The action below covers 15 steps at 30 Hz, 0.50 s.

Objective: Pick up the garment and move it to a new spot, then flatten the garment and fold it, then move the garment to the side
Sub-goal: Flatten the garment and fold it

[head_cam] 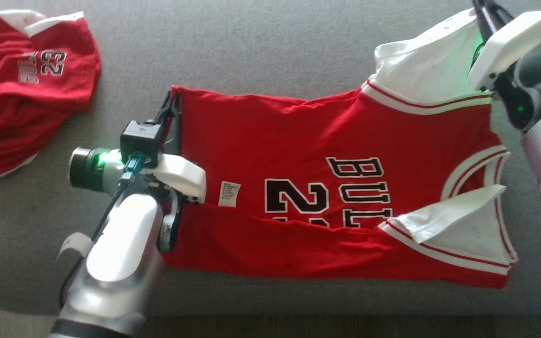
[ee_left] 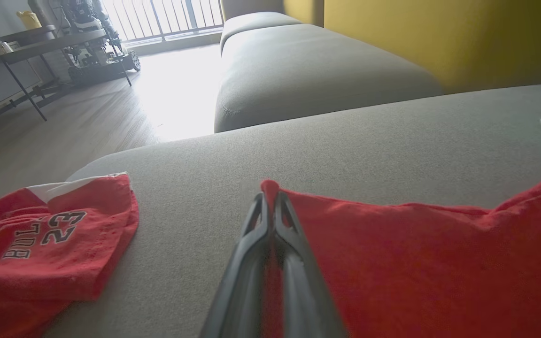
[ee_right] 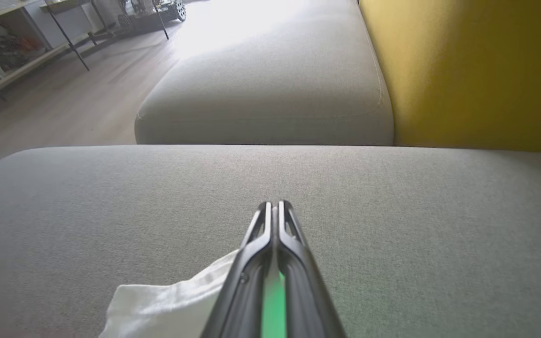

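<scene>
Jaws of the left gripper (ee_left: pixel 271 199) are pressed together on the far-left hem corner of the red jersey (head_cam: pixel 298 141), a strip of red cloth showing between the fingers. Those of the right gripper (ee_right: pixel 274 205) are together too, with white shoulder cloth running in under them; by the look it is a pinch on that cloth, though the tips themselves show none.

Underneath lies the grey sofa cushion (head_cam: pixel 251 47), broad and bare around the work. The jersey lies across its middle, hem to the left and shoulders to the right, print upward. Its near part is doubled back over the front, so the crease cuts off the number and letters. The far white shoulder panel (head_cam: pixel 421 70) rises toward the right gripper, and the near shoulder flap (head_cam: pixel 453 211) is turned over onto the red. A second red jersey (head_cam: pixel 21 94) sits crumpled at the far left, well apart from this one. A small white label (head_cam: pixel 229 193) lies near the hem.

The step in hand looks like flattening. To do it well, both ends of the far edge should be drawn apart, left and right together, until the slack goes. A low, even drag toward the far side would likely let the doubled near part unroll. An uneven pull could skew the cloth, and the right pinch on the thin panel may slip, so tension should build gently
</scene>
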### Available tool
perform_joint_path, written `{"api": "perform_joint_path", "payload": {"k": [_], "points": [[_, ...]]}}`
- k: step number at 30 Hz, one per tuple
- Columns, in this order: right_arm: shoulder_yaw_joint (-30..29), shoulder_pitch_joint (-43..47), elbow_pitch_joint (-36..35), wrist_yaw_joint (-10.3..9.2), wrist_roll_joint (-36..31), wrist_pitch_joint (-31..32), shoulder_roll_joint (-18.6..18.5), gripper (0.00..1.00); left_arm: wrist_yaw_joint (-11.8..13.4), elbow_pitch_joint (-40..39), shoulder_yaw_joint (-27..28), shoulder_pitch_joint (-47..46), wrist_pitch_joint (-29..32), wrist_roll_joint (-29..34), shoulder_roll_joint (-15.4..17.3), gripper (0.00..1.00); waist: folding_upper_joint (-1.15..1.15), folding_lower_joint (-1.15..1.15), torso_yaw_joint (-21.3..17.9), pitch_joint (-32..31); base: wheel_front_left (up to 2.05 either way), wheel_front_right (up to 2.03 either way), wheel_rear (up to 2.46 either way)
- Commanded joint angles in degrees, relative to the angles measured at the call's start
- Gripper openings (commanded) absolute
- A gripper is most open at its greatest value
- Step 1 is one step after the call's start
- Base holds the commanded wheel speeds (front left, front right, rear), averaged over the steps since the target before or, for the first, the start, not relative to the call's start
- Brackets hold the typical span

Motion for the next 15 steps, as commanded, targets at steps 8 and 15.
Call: {"api": "perform_joint_path", "payload": {"k": [8, 15], "points": [[1.65, 7.66, -10.30, -0.01, 5.59, 1.95, -3.00, 0.00, -0.76, -0.68, 3.47, 2.33, -0.30, 0.75, 3.64, 0.00, 0.00, 0.00, -3.23, -4.50, 0.00, 0.00, 0.00], [-0.13, 15.41, -18.65, -0.01, 8.26, 5.89, -5.11, 0.00, -1.39, 0.26, 3.83, 5.39, -0.30, 0.76, 5.02, 0.00, 0.00, 0.00, -4.62, -7.36, 0.00, 0.00, 0.00]]}}
